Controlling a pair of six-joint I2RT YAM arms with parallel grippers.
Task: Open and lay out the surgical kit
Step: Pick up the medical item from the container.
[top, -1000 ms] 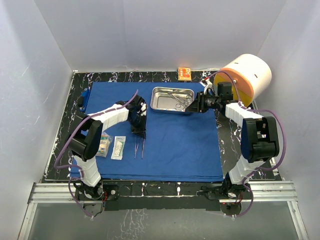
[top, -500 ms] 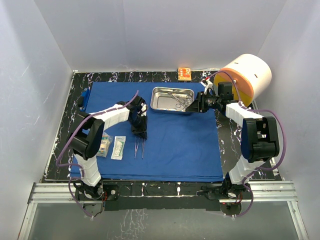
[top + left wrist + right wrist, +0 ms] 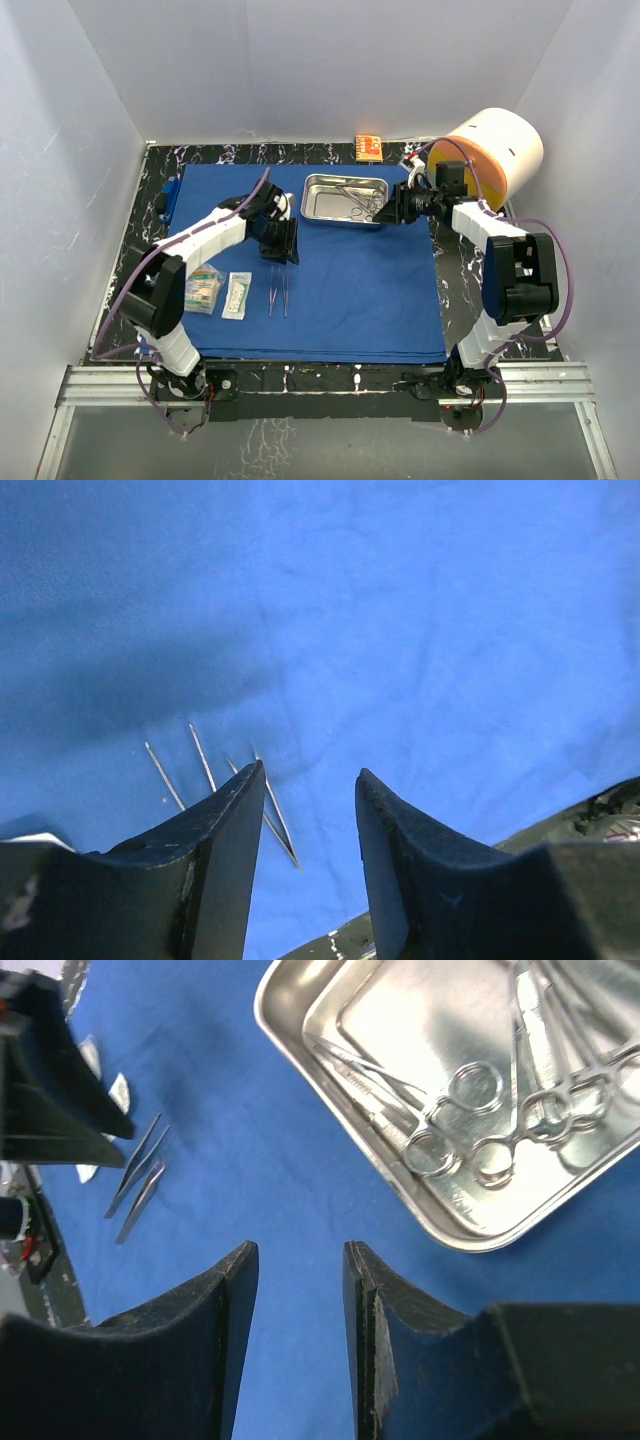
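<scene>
The blue cloth [image 3: 350, 290] lies spread on the tabletop [image 3: 455, 295], with the steel tray [image 3: 322, 205] of ringed clamps [image 3: 480, 1125] toward its far side. Two forceps [image 3: 278, 296] and two packets [image 3: 236, 295] lie on its left part. The left arm [image 3: 215, 235] hangs near the forceps and the right arm [image 3: 470, 222] beside the tray, both jaws apart and empty.

Printed labels on the orange box and a packet, no legible numbers anywhere
</scene>
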